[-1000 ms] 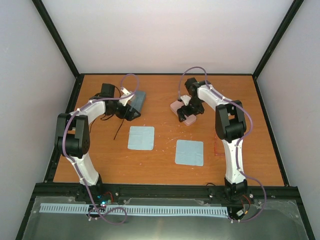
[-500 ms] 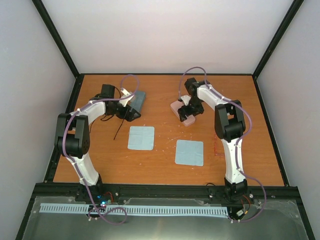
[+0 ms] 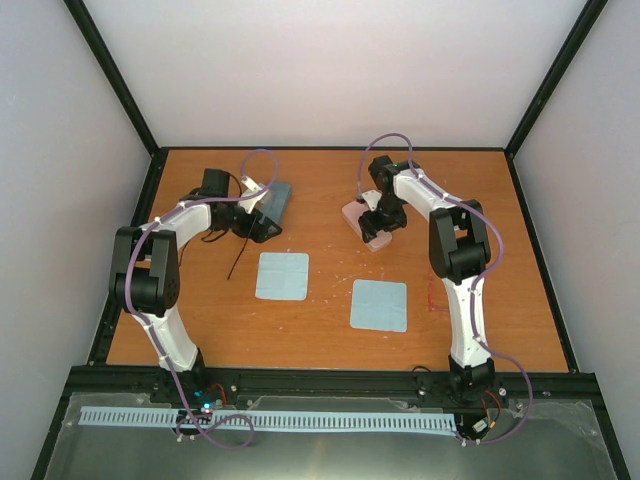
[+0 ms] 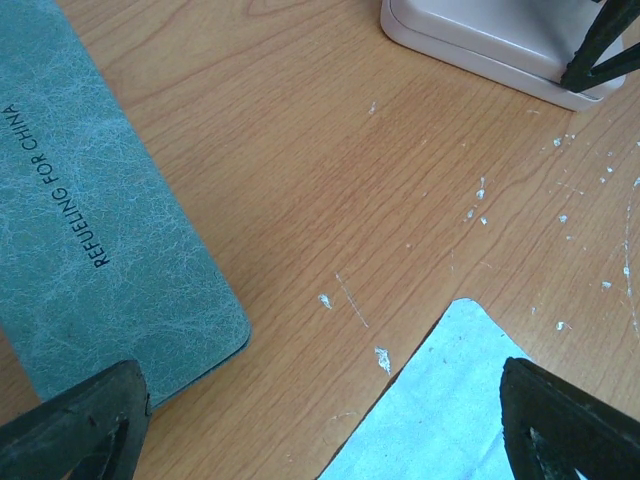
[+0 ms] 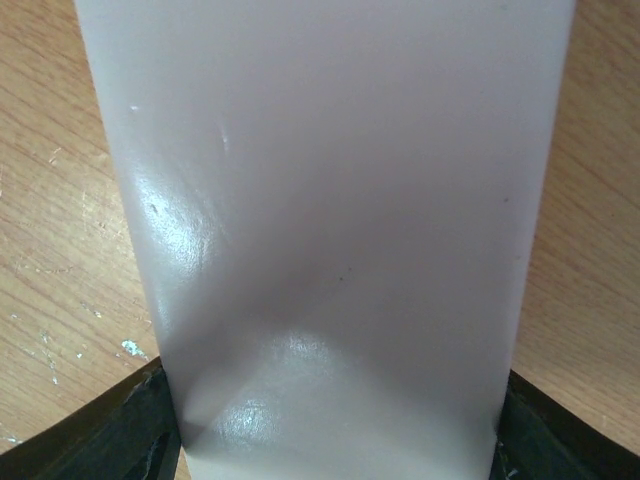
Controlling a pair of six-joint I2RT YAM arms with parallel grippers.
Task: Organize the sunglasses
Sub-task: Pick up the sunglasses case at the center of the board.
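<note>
The right gripper (image 3: pixel 376 228) is clamped across the short width of the pink case (image 5: pixel 330 200), a finger against each long side, just right of the centre of the table (image 3: pixel 330 190). The case wall looks soft and shows a dent, so the squeeze should probably be only as firm as holds. Fingers kept square to the sides should stop the case twisting out. Any lift is best kept low and clear of the red pair (image 3: pixel 437 297), which lies near right, just right of the right cloth (image 3: pixel 379 305). The left gripper (image 4: pixel 322 425) hangs with jaws apart and empty, between the grey case (image 4: pixel 90 230) and the left cloth (image 4: pixel 440 410)

Of the black pair (image 3: pixel 236 258) only one thin arm seems to show, left of the left cloth, with the rest under the left arm. The red pair is faint thin lines, partly behind the right arm. The pink case's seam shows along its side, and the case is shut
</note>
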